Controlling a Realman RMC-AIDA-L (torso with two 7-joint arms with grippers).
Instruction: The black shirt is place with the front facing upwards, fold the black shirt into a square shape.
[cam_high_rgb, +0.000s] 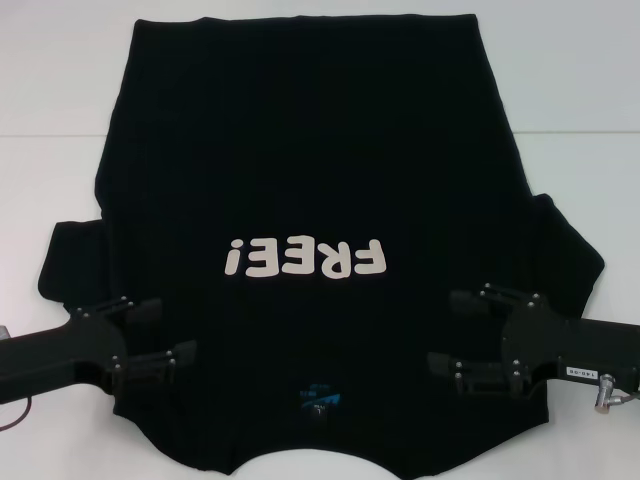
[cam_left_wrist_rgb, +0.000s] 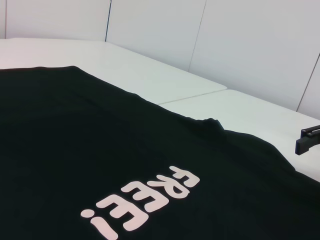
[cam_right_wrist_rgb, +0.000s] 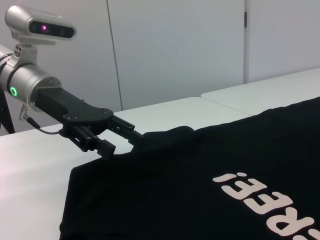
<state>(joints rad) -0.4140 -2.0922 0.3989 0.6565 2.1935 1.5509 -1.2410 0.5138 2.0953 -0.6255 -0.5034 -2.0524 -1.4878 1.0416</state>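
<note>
The black shirt (cam_high_rgb: 310, 170) lies spread flat on the white table, front up. Its white "FREE!" lettering (cam_high_rgb: 305, 259) reads upside down from my head view, and the small blue neck label (cam_high_rgb: 320, 397) is at the near edge. My left gripper (cam_high_rgb: 178, 325) is open over the shirt's near left shoulder, beside the left sleeve (cam_high_rgb: 75, 255). My right gripper (cam_high_rgb: 441, 330) is open over the near right shoulder, by the right sleeve (cam_high_rgb: 570, 250). The right wrist view shows the left gripper (cam_right_wrist_rgb: 124, 141) low at the shirt's edge, with no cloth between its fingers.
The white table (cam_high_rgb: 60, 90) extends around the shirt, with a seam line (cam_high_rgb: 50, 136) across it. White wall panels (cam_left_wrist_rgb: 240, 40) stand behind the table. One finger (cam_left_wrist_rgb: 309, 138) of the right gripper shows at the edge of the left wrist view.
</note>
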